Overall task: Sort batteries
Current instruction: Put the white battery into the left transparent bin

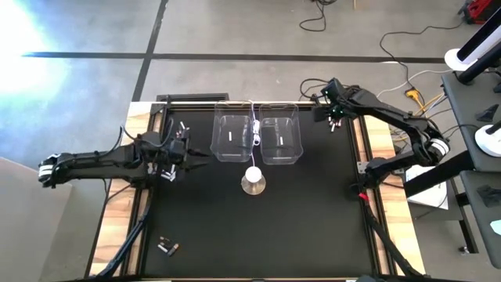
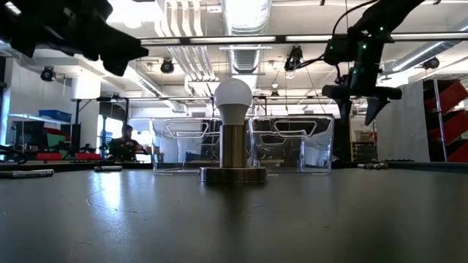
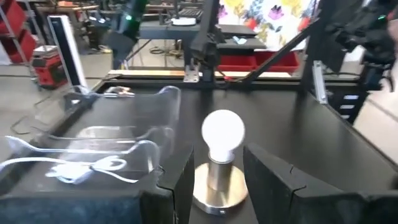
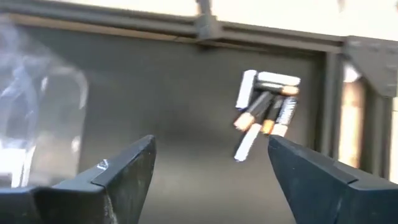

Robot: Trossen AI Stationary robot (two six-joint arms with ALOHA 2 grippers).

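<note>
The batteries (image 4: pixel 266 107) lie in a small heap on the black table (image 1: pixel 313 219), some white, some dark with orange ends. My right tool (image 4: pixel 211 165) hangs above them, fingers wide apart, holding nothing.

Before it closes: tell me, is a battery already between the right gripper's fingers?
No. The right gripper stands open and empty, with the batteries lying beyond it on the table.

No legible text, label, brand or number was found in any view. Markings on the batteries (image 4: pixel 266 109) were too blurred to read.
</note>
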